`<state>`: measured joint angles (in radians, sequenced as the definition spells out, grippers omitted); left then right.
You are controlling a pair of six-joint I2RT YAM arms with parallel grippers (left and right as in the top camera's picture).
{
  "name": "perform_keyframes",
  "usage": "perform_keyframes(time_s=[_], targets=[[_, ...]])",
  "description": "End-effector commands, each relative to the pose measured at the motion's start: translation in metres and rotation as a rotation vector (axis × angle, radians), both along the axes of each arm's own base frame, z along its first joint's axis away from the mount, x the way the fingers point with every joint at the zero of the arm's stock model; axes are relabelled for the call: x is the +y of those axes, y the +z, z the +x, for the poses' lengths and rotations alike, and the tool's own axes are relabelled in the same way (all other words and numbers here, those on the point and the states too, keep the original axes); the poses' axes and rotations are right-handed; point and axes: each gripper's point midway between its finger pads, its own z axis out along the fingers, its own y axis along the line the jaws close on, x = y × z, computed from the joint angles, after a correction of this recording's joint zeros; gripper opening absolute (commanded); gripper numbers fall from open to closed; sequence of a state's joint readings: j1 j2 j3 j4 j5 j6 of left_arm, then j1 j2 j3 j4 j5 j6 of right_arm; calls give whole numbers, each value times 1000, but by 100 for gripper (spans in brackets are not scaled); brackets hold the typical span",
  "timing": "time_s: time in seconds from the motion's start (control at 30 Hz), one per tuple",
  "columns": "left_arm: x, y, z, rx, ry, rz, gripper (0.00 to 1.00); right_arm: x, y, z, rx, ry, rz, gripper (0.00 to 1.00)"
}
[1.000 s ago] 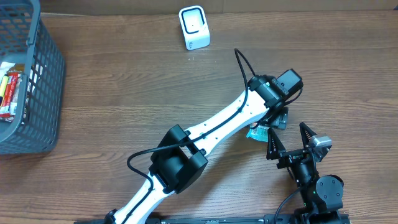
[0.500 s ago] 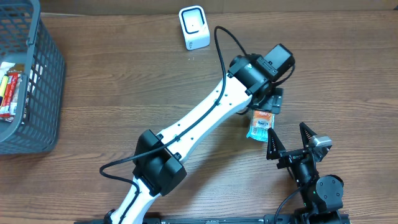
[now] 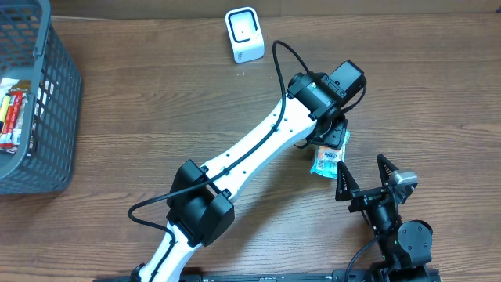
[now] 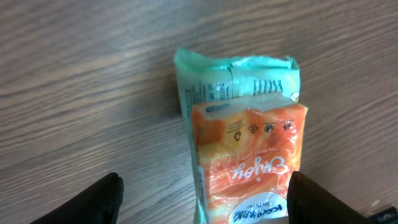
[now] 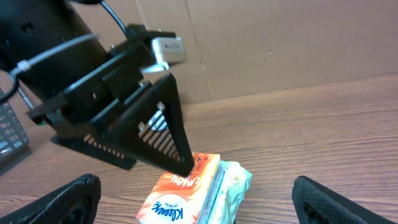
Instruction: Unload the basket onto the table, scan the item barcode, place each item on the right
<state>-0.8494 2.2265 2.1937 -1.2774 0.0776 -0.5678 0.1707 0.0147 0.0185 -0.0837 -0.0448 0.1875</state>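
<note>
Hand: left gripper (image 4: 205, 186) well above item, fingers (image 4: 317, 199) spread, nothing pinched.
Item: orange tissue pack (image 4: 249, 143) flat on table (image 3: 156, 94), overlapping teal pack (image 4: 211, 81); joined or not, cannot tell.
Other hand: right gripper (image 3: 361, 163) jaws wide, empty, near item.
Scanner: white barcode scanner (image 3: 244, 34), well apart, at far edge.
Risk: off-centre squeeze could skid soft wrap or lift one pack only; crowded arms may bump; barcode face not seen.

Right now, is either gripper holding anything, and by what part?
Nothing held yet. Left gripper hovers above the tissue pack, jaws open, not clamped; right gripper open, empty.
</note>
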Motion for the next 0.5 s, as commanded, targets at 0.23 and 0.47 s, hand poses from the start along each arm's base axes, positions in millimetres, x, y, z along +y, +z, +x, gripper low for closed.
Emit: perform_keyframes(time_s=[0.23,0.47], targets=[[-3,-33,-18,84,-52,-12,64,-2,-2,0,-2,-10,7,100],[-3,-35,-16,83,-50,-13,54,-2,-2,0,-2,-10,7,100]])
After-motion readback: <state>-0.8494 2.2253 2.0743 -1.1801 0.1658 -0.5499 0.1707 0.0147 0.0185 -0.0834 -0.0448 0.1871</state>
